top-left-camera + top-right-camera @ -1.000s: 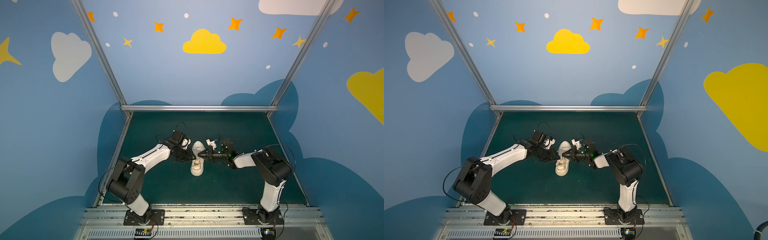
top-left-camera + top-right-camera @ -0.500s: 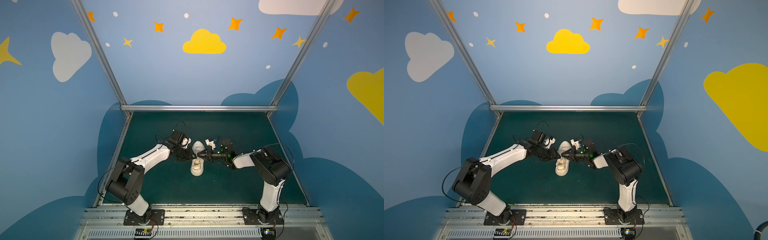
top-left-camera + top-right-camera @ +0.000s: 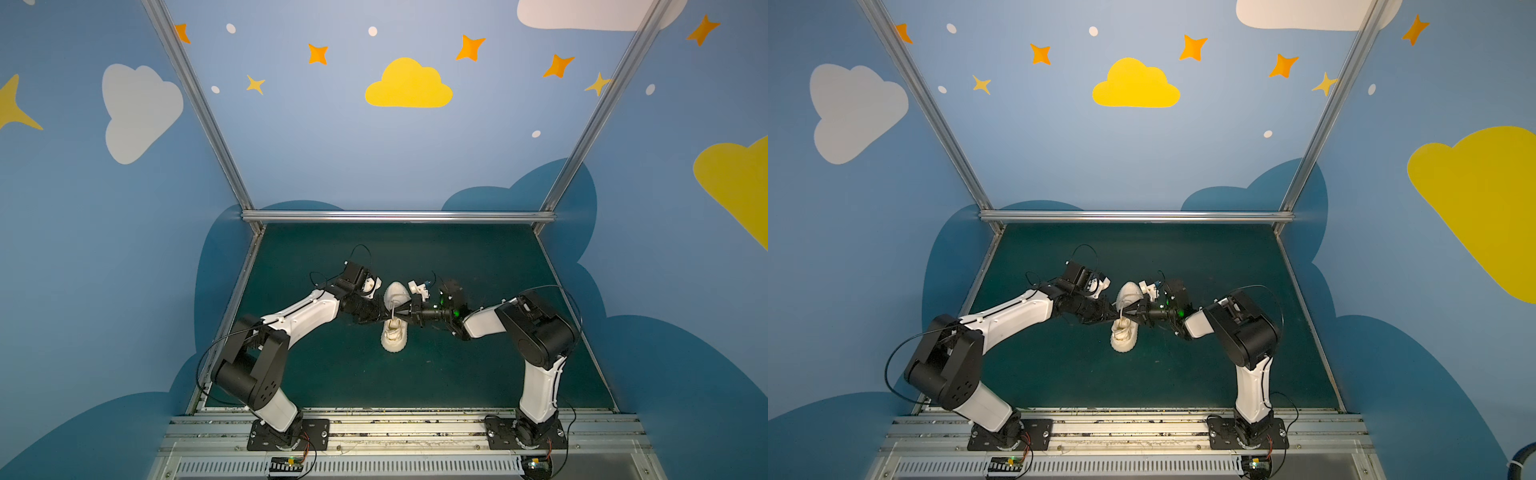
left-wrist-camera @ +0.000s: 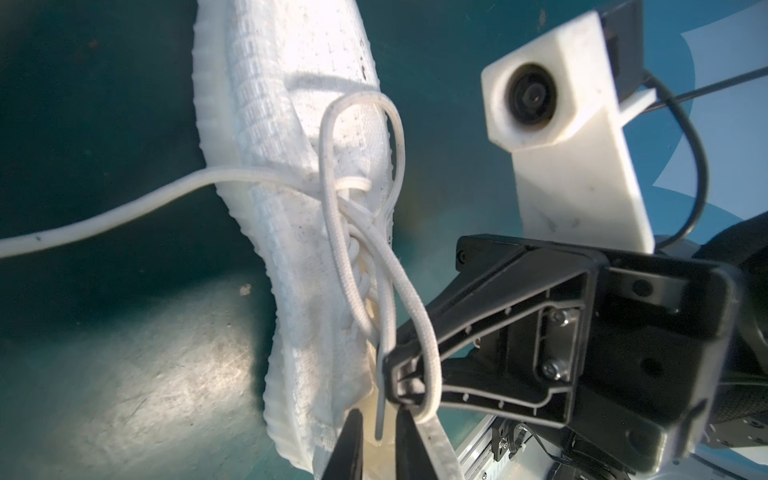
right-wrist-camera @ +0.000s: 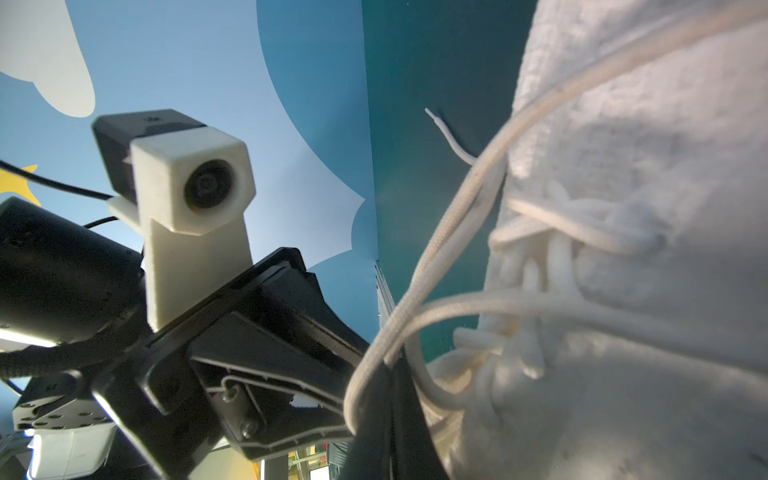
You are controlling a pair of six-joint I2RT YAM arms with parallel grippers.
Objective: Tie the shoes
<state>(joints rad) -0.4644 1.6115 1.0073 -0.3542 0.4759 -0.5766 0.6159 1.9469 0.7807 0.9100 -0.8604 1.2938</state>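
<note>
2 grippers hung tip to tip over the shoe, which lay at the mat's middle. Right gripper was clamped on the lace loop. Left gripper stood narrowly apart around the lace tip. Best: close squarely on that tip, then draw gently, keeping the loop taut.

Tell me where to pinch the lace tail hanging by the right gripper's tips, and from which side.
Probably best to pinch the lace tail on its thin straight tip, just past the shut right gripper. Come from its free end, where the open left gripper straddles it; higher up, strands cross and crowd.
</note>
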